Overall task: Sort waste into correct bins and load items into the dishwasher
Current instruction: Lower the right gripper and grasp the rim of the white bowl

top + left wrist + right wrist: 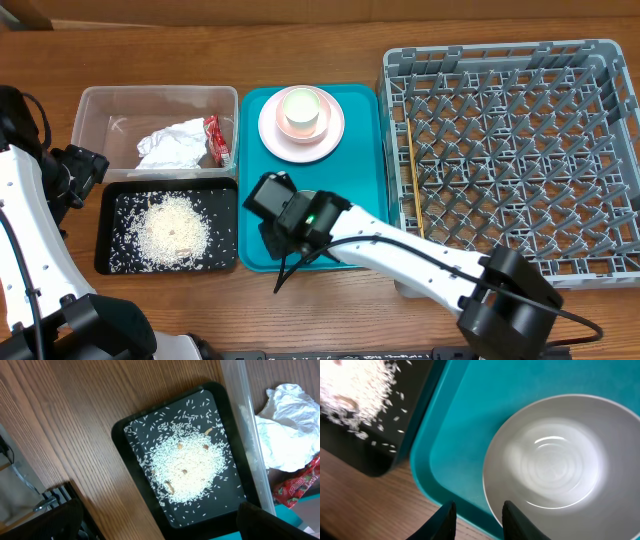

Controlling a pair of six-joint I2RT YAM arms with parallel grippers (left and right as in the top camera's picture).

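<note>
Right tool (479,522): fingers apart, clamped on nothing. I see teal between them, low over the near corner of the teal serving tray (460,435).
Bowl vs tool: the white bowl (555,460) sits upright and empty on that tray, ahead and to the right of the fingers. The near-left arc of its rim lies just inside the right-hand finger.
My read: this is a rim pinch. I'd nudge the tool right so the rim sits mid-gap before closing.
Nearer arm: the right one, for both the bowl and the rack.
Black tray (108,260): just left of the teal tray, with the rice (172,228) heaped in it.
Left tool (162,517): fingers wide apart, hanging over the rice.
Clear tub (95,100): behind the black tray, holding the napkin (170,147) and red wrapper (212,140).
Pink plate (330,135): far end of the teal tray, with the cup (301,112) on it.
Dish rack (520,60): right of the teal tray, with the chopsticks (414,190) lying along its left edge, pointing near to far.
</note>
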